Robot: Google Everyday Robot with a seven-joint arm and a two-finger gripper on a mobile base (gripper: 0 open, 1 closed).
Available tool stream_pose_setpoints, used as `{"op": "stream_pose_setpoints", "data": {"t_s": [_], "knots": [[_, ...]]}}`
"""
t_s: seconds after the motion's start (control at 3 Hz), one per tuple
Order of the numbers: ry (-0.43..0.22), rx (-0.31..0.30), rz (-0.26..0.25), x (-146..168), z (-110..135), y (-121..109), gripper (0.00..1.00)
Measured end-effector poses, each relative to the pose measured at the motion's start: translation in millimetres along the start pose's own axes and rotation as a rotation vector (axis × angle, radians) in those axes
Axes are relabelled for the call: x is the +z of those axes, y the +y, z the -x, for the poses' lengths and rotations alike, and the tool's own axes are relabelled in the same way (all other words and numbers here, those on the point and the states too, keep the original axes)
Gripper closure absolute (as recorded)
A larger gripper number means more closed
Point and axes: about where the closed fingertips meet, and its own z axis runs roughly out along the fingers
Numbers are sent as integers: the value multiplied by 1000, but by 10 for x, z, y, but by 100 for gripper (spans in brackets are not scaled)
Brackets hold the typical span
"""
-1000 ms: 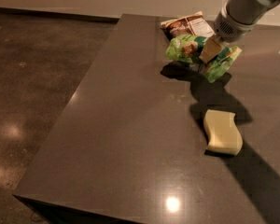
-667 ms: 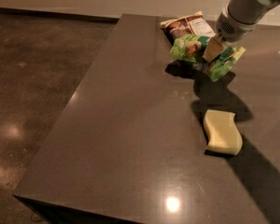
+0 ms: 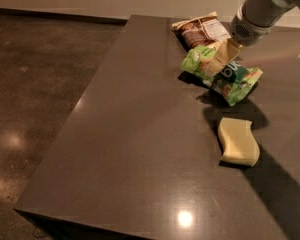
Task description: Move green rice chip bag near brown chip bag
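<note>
One green rice chip bag loose under the open gripper, long axis running left to right across the table, one brown chip bag just behind it, one yellow sponge nearer the camera.

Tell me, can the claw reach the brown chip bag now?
Probably yes: the claw hangs right beside the brown chip bag, and it is open, with the green rice chip bag loose below it.

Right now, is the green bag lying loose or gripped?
Loose: the green bag lies under the open gripper, close beside the brown bag.
</note>
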Motion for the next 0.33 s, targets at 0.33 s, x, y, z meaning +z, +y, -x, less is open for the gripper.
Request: {"op": "stream_pose_setpoints", "data": {"t_s": [0.33], "knots": [[0, 0, 0, 1, 0, 0, 0]]}}
